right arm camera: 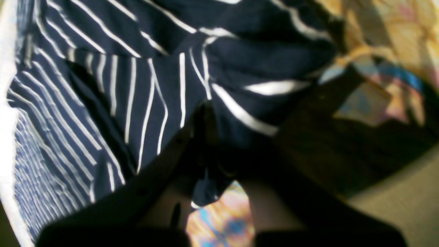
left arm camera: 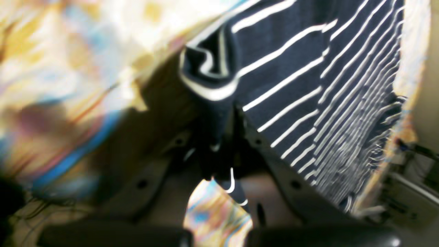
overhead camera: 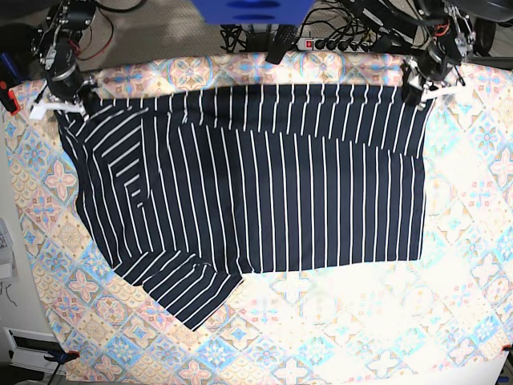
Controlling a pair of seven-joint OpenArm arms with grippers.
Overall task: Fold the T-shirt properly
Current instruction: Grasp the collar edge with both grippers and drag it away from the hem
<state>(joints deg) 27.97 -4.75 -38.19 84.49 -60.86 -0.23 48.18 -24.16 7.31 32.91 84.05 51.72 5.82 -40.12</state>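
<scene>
The dark navy T-shirt with thin white stripes lies spread across the patterned tablecloth, its far edge lifted and stretched between the two arms. A sleeve sticks out at the front left. My left gripper is at the far right corner, shut on the T-shirt's edge; the left wrist view shows the T-shirt pinched between its fingers. My right gripper is at the far left corner, shut on the T-shirt, whose bunched fabric runs into its jaws.
The pastel orange-and-blue diamond tablecloth covers the table. Cables and a power strip lie behind the far edge. A blue object stands at the back centre.
</scene>
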